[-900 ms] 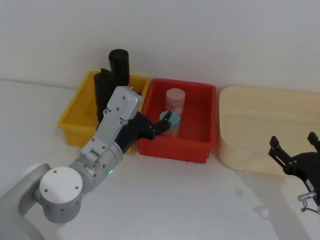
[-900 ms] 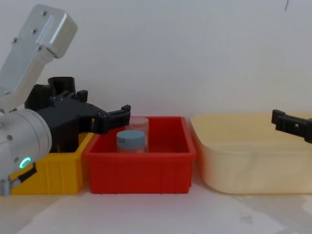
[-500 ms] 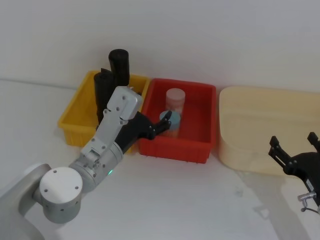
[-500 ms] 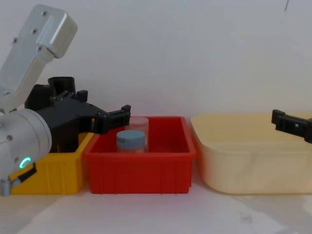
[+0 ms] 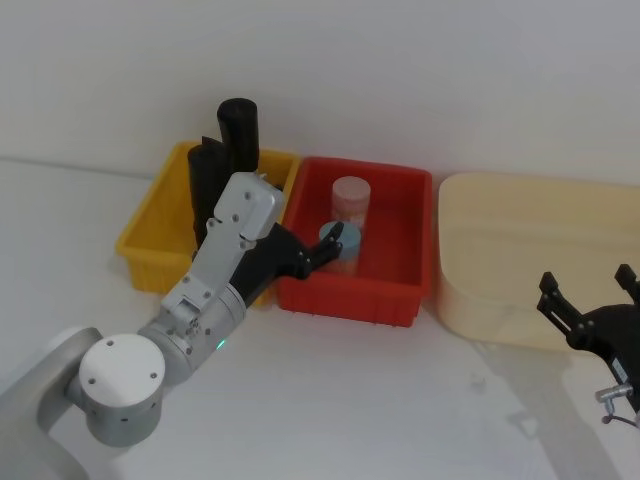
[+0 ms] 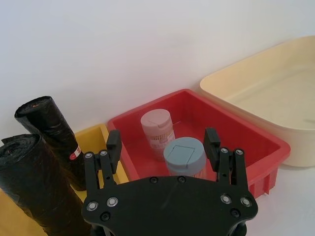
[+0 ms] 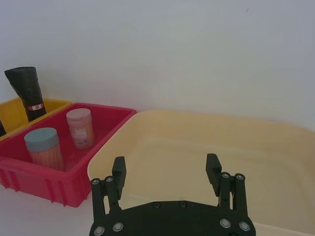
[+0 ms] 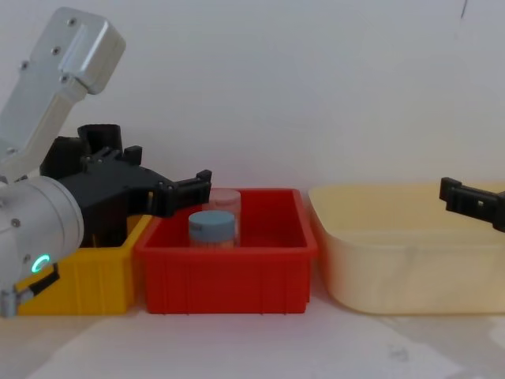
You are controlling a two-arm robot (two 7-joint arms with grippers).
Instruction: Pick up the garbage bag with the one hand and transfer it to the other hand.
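The garbage bag point(image 5: 205, 180) stands upright at the back of the yellow bin point(image 5: 150, 225), at the left of the desk point(image 5: 400, 400). It is untouched, with the taller labelled roll point(image 5: 238, 130) just behind it. I judge that I'm at the very first step, the reach, with nothing picked up yet.

My left claw point(image 6: 163, 147) is spread wide and empty. It hangs to the right of the bag, over the near left part of the red bin point(image 5: 350, 300). From my left wrist, the blue-lidded jar point(image 6: 183, 156) sits framed between its fingers, with the pink-lidded jar point(image 5: 351, 198) beyond it. That is the wrong target.

The next move, as I judge it, is to swing this claw left over the yellow bin and line it up on the shorter, plain roll. Then I close around its body without catching the labelled roll.

Further right comes the cream tub point(image 5: 470, 310). My right claw point(image 5: 588, 300) hovers at the tub's near right side, also spread wide and holding nothing, ready to receive the bag.
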